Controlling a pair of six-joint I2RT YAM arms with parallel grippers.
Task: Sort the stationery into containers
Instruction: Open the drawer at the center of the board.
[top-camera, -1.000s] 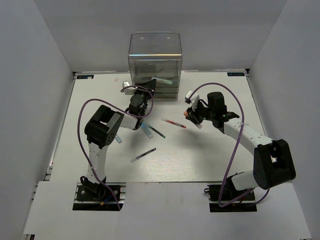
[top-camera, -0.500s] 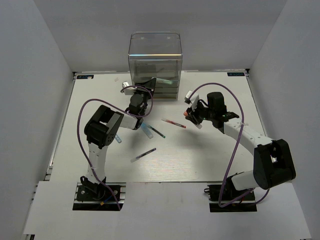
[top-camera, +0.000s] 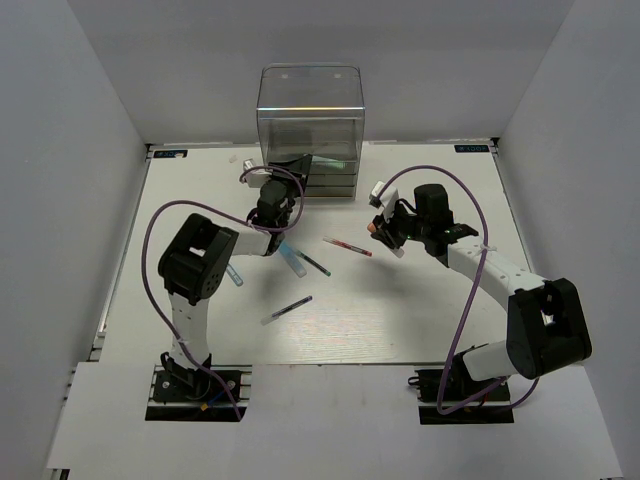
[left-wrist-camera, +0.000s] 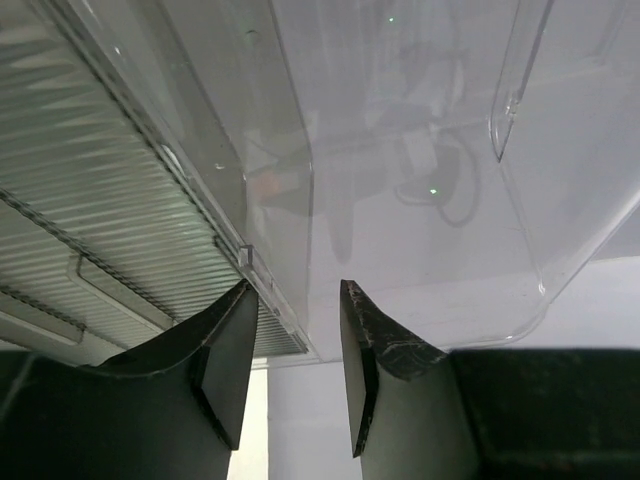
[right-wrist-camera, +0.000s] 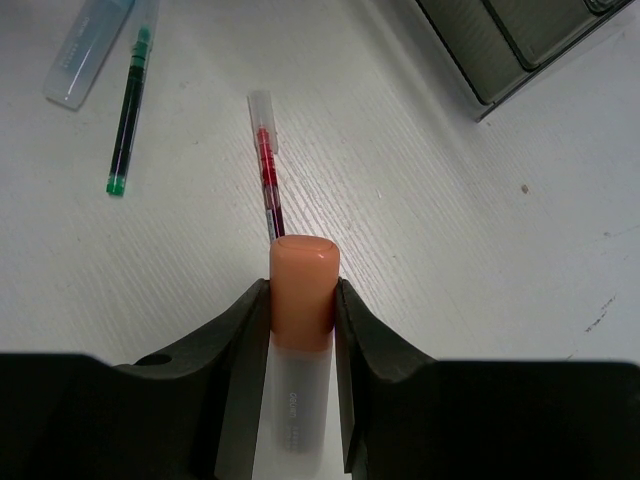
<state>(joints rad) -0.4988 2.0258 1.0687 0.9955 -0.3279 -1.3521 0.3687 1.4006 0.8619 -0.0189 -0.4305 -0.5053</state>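
My left end effector (left-wrist-camera: 293, 335) stands narrowly parted, gripping nothing, at the clear drawer (left-wrist-camera: 430, 200) that fills the upper frame. My right end effector (right-wrist-camera: 302, 295) clamps an orange-capped marker (right-wrist-camera: 303, 275) at lower centre. A red pen (right-wrist-camera: 265, 170) lies on the tabletop (right-wrist-camera: 450, 250) just above it in frame.

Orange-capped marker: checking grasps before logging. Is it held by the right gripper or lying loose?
Held. The right gripper has both fingers pressed against the orange-capped marker, one each side.

A clear plastic drawer wall (left-wrist-camera: 420, 200) stood close before my left gripper (left-wrist-camera: 295, 300), thin red pen (right-wrist-camera: 266, 180) lay ahead of my right gripper (right-wrist-camera: 301, 300), filled by an orange-capped pale marker (right-wrist-camera: 303, 270), white table (top-camera: 420, 310) open around it.
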